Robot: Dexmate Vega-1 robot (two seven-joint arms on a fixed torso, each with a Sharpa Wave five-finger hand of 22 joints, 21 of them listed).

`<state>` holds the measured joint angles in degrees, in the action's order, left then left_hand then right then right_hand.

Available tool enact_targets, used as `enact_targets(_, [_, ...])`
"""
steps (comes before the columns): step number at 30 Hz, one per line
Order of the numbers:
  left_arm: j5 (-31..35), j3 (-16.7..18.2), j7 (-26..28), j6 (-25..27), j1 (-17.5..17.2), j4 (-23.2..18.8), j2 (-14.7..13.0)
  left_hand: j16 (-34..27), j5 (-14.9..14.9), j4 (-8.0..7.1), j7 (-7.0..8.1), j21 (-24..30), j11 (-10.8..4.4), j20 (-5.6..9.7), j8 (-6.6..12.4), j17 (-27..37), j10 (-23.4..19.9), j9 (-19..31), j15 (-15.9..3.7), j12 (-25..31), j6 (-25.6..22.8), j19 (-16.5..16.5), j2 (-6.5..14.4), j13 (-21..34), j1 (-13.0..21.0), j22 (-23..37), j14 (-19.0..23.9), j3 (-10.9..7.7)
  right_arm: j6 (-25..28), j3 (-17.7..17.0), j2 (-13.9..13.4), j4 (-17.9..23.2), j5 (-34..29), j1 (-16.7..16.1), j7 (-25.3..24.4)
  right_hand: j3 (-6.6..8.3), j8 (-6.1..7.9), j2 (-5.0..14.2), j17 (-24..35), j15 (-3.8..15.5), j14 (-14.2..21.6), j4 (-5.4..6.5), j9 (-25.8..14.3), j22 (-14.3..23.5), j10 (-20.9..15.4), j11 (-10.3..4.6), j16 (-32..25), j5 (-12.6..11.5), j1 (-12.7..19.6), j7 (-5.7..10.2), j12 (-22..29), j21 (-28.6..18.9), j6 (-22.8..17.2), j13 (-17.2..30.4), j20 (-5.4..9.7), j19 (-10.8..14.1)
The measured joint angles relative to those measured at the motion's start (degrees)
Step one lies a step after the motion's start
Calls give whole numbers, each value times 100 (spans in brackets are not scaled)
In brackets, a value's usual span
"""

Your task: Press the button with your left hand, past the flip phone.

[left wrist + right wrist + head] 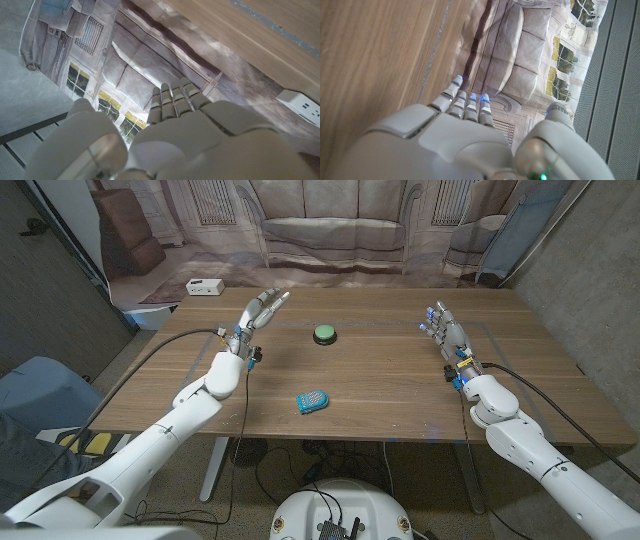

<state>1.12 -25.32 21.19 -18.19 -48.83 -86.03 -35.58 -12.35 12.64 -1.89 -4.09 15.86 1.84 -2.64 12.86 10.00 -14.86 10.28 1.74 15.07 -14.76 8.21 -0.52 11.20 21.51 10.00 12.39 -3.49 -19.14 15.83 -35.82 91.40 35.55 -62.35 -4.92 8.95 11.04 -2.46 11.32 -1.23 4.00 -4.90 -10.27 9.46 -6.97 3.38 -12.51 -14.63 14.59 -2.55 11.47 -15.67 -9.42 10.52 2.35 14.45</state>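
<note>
A green round button [324, 333] on a dark base sits at the table's far middle. A blue flip phone [312, 401] lies nearer the front, at the middle of the table. My left hand [258, 313] is raised above the table to the left of the button, fingers stretched out and apart, holding nothing. In the left wrist view the left hand [175, 135] reaches toward the printed backdrop. My right hand [444, 328] stands at the right side of the table, fingers straight, holding nothing; the right wrist view shows the right hand [465, 135] beside the wood.
A white power strip [204, 287] lies at the table's far left corner, also the power strip [302, 104] in the left wrist view. A printed sofa backdrop [320, 230] hangs behind the table. Black cables run along both arms.
</note>
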Motion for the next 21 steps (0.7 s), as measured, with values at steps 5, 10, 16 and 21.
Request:
enact_targets(5, [632, -76, 308, 467, -21, -217, -99, 0, 45, 0, 0, 0, -20, 0, 0, 0, -20, 0, -24, 0, -60, 0, 0, 0, 0, 0, 24, 0, 7, 2, 2, 9, -9, -5, -9, 0, 0, 0, 0, 0, 0, 0, 0, 0, 0, 0, 0, 0, 0, 0, 0, 0, 0, 0, -2, 2])
enact_targets(10, [632, -149, 308, 467, -27, -426, -207, 0, 45, 0, 22, 0, -1, 1, 0, 0, -61, 0, -3, 0, -82, 0, 0, 0, 0, 0, 65, 0, 14, 2, 2, 9, -22, -5, -25, 0, 0, 0, 0, 0, 0, 0, 0, 0, 0, 0, 0, 0, 0, 0, 0, 22, 0, 0, -31, 31])
enact_targets(16, [1391, -248, 466, 1154, -23, -680, -335, 0, 45, 0, 10, -41, 8, 1, 0, 0, -114, 0, -41, 0, -133, 0, 0, 1, 0, 0, 103, 0, 20, 10, 15, 62, -26, -50, -51, 0, 0, 0, 0, -21, 20, 0, 0, 0, 0, 0, 0, 24, 0, 0, 0, 22, 1, 0, -31, 31])
enact_targets(21, [1391, -336, 466, 1154, 13, -906, -441, 0, 45, 0, 6, -41, 8, 27, 0, 0, -113, 0, -10, 0, -181, 43, -23, 1, 23, -1, 134, 0, 25, 10, 15, 62, -28, -50, -75, 0, 0, 0, 0, -21, 20, 0, 0, 0, -26, 26, 0, 23, 0, 0, 0, 44, 1, 0, -31, 31])
